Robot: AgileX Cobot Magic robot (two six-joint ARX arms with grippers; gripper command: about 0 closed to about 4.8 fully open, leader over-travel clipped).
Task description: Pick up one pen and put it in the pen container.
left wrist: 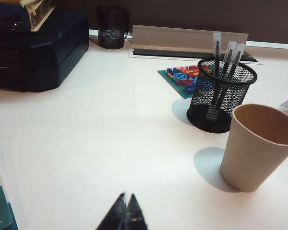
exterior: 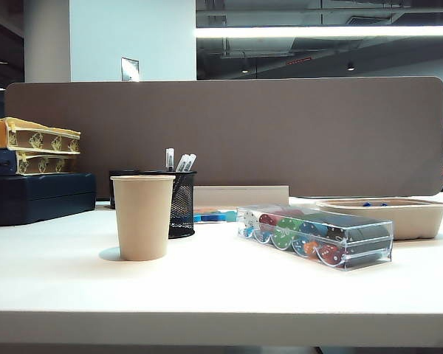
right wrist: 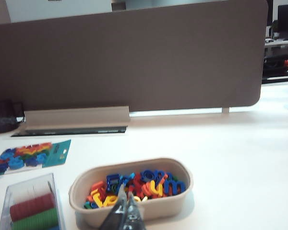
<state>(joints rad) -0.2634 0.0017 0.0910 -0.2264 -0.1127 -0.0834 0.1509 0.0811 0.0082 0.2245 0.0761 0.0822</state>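
The pen container [exterior: 182, 205] is a black wire-mesh cup standing just behind and right of the tan paper cup [exterior: 142, 217]. The pen [left wrist: 217, 48] stands nearly upright inside the pen container [left wrist: 221, 96], beside two slanted white-topped pens [left wrist: 233, 55]. In the exterior view the pen's end [exterior: 170, 158] sticks up above the mesh rim. My left gripper [left wrist: 126, 195] is shut and empty, low over bare table well short of the cups. My right gripper [right wrist: 125, 197] is shut and empty, hovering well short of the beige tray [right wrist: 168, 208]. Neither arm shows in the exterior view.
A clear box of poker chips [exterior: 317, 236] lies right of the cups, with the letter-filled beige tray [exterior: 413, 217] behind it. Dark blue cases [exterior: 37, 195] are stacked at the left. A colourful letter card [left wrist: 180, 79] lies behind the mesh cup. A brown divider [exterior: 280, 133] closes the back.
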